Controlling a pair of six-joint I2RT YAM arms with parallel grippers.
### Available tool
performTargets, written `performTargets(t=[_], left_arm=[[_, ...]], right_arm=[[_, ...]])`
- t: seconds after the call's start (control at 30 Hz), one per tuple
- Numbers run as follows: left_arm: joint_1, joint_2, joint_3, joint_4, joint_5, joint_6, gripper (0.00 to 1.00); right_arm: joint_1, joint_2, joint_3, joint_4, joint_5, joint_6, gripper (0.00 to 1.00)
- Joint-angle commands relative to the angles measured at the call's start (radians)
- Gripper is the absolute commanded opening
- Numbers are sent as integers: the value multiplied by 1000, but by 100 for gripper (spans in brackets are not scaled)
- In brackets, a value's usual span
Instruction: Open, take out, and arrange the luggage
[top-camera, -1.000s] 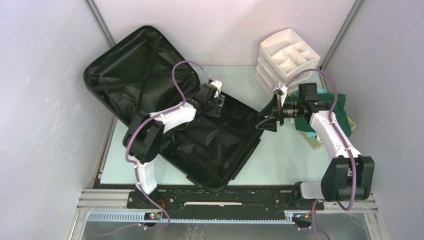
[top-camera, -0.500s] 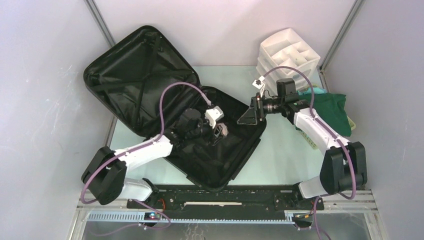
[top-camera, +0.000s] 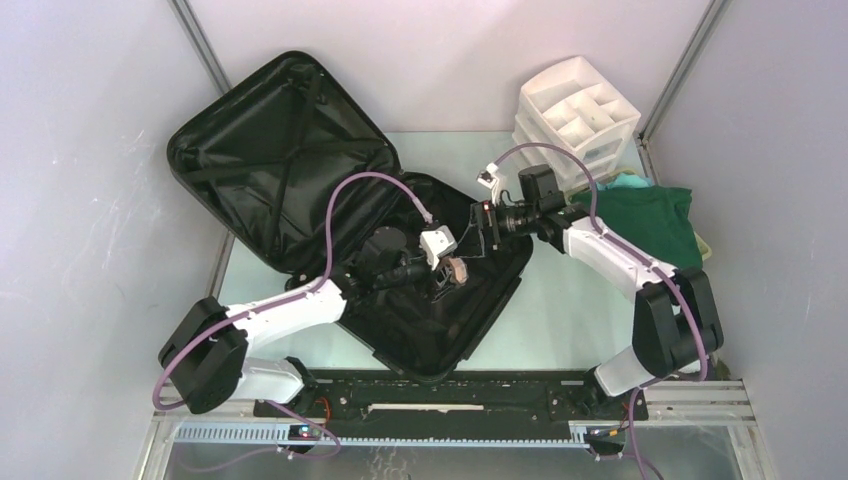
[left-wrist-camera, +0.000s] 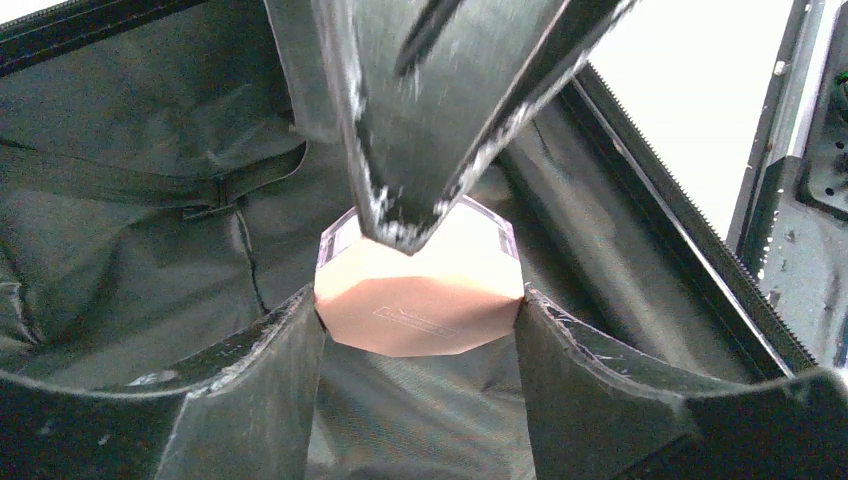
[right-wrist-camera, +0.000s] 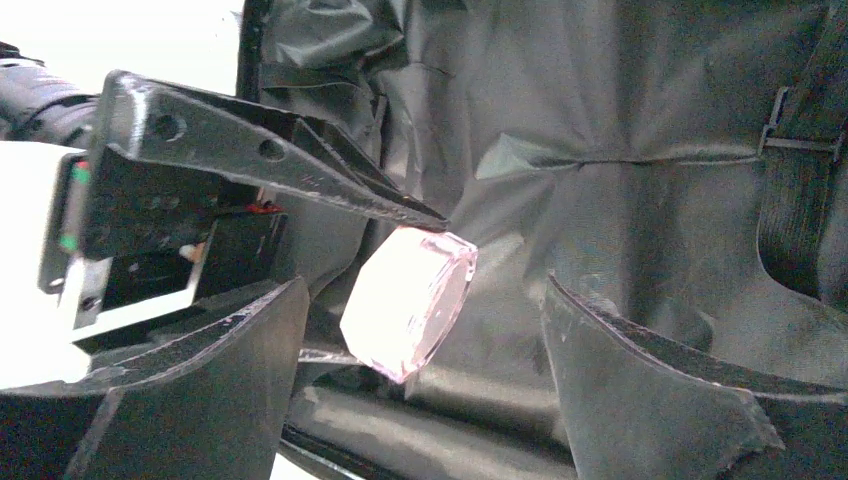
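pinching pink box (left-wrist-camera: 420, 290), left fingers (left-wrist-camera: 250, 400); print illegible.

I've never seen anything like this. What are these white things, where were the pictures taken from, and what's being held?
They are two robot arms bolted to a table. One picture looks down from above; the other two come from a camera on each wrist. Around them: an open black suitcase, a white drawer organizer and a green cloth. Inside the suitcase, the left hand grips a small pink box. The right hand is open, its fingers either side of that box.
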Motion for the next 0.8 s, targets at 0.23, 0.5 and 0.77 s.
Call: performTargets(t=[0.23,0.5,0.77], left_arm=[[-19,-10,39,41,-65,-28,19],[-19,-104,-43,60,-209,-125,70],[-19,-363,-163,28,-272,-224,100]], right_arm=[[152,81,60,-87,179,-50,48],[168,42,76,-116,165,-129,0],[83,13,97,-229,-87,-397,0]])
